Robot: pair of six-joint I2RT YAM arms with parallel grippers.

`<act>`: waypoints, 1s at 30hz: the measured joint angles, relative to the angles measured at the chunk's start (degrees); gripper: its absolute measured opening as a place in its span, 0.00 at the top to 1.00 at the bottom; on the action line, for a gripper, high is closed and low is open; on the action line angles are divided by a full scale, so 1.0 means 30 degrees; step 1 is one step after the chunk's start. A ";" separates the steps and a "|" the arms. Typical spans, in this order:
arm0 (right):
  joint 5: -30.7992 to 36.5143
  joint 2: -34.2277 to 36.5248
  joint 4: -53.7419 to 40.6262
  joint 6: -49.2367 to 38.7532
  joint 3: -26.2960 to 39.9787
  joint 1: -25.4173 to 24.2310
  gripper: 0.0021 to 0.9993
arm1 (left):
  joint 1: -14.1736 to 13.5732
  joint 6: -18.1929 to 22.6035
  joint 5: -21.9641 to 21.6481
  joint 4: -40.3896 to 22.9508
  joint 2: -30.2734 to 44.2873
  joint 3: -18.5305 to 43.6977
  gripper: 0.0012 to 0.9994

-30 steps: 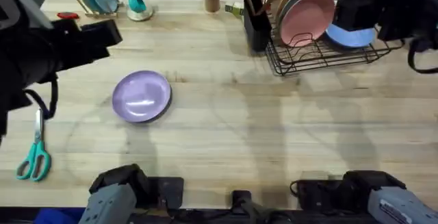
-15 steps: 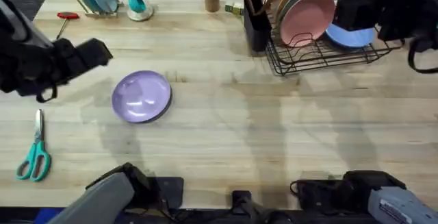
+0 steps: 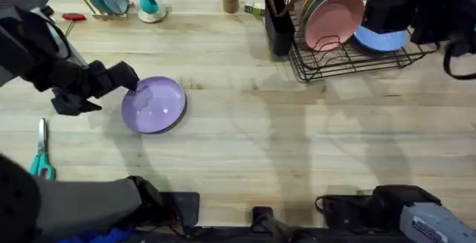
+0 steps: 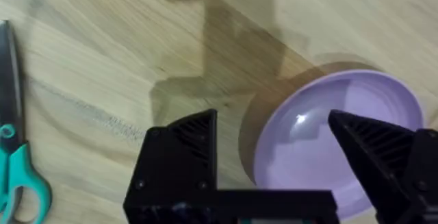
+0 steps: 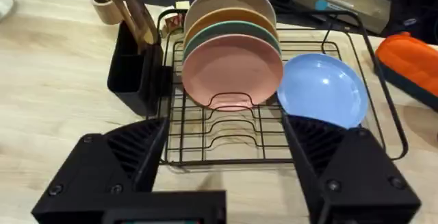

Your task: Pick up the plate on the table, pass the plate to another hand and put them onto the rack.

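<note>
Black left arm reaches in from the frame's left, its claw (image 3: 128, 79) spread wide. Its fingers straddle the plate's (image 3: 155, 105) upper-left rim on the table (image 3: 245, 131).

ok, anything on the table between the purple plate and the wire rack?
No. In the overhead view, the stretch from the plate to the rack is bare table.
</note>
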 joint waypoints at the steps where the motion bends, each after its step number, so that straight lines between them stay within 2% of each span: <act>1: 0.0000 0.0004 0.0000 0.0000 0.0000 0.0000 0.00 | 0.0000 0.0002 0.0000 0.0052 0.0376 0.0000 0.01; 6: 0.0000 -0.0001 0.0000 0.0000 0.0000 0.0000 0.00 | -0.0007 0.0005 -0.0297 0.0061 0.2231 0.0136 0.01; 18: 0.0000 0.0004 0.0000 0.0000 0.0000 0.0000 0.00 | -0.0044 -0.0272 -0.0611 -0.0033 0.2760 0.0648 0.02; 25: 0.0000 0.0004 -0.0006 0.0000 0.0000 0.0000 0.00 | -0.0243 -0.0272 -0.1182 -0.0092 0.2848 0.0685 0.18; 27: 0.0000 0.0004 0.0000 0.0000 0.0000 0.0000 0.00 | -0.0321 -0.0278 -0.1512 -0.0084 0.2876 0.0685 0.29; 30: 0.0000 0.0002 0.0000 0.0000 0.0000 0.0000 0.00 | -0.0494 -0.0242 -0.1487 0.0008 0.2883 0.0692 0.56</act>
